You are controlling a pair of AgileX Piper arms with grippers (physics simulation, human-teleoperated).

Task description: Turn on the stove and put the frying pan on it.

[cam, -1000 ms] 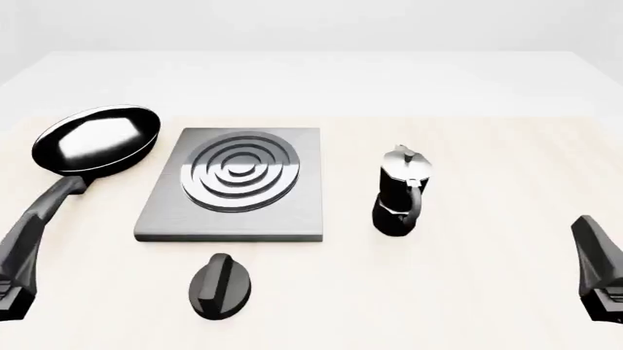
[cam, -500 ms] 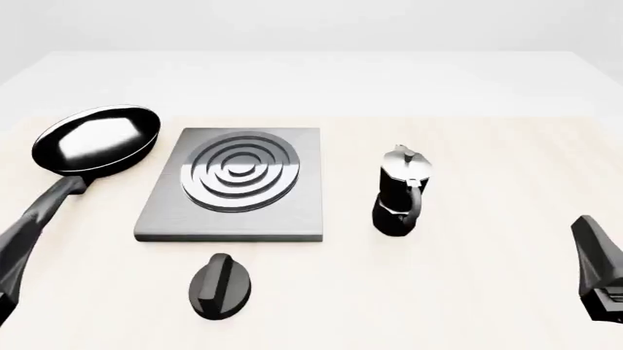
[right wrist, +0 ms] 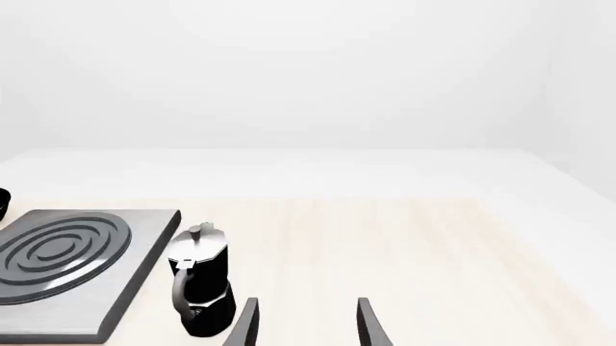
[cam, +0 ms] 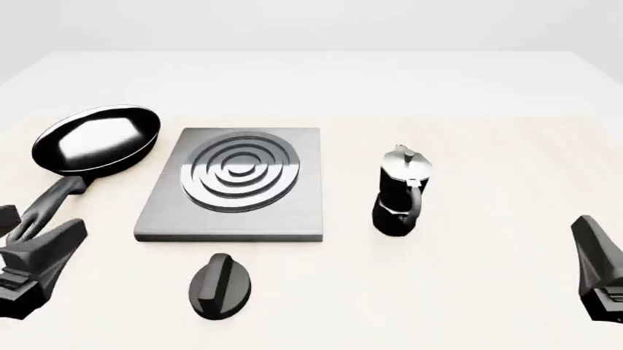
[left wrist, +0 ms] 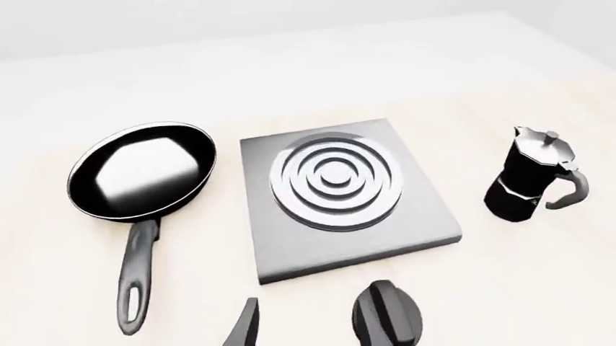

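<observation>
The frying pan (cam: 98,138) lies at the far left, shiny inside up, its long handle (cam: 44,208) pointing toward the near edge. Right of it sits the stove (cam: 233,182), a grey plate with a ring burner, and its black knob (cam: 219,286) stands apart in front. My left gripper (cam: 41,232) hovers open by the end of the pan's handle. In the left wrist view the pan (left wrist: 144,169), the stove (left wrist: 337,191) and the knob (left wrist: 388,321) all show, with one finger (left wrist: 245,328) between handle and knob. My right gripper (cam: 596,255) is open at the near right, holding nothing.
A black moka pot (cam: 399,191) stands upright just right of the stove, also seen in the right wrist view as the moka pot (right wrist: 200,288) beside the stove's edge (right wrist: 115,288). The light wooden table (cam: 486,146) stretches far beyond the objects.
My left gripper has swung in from the left edge, rising and moving right toward the stove's knob. The right gripper and the objects have not moved.
</observation>
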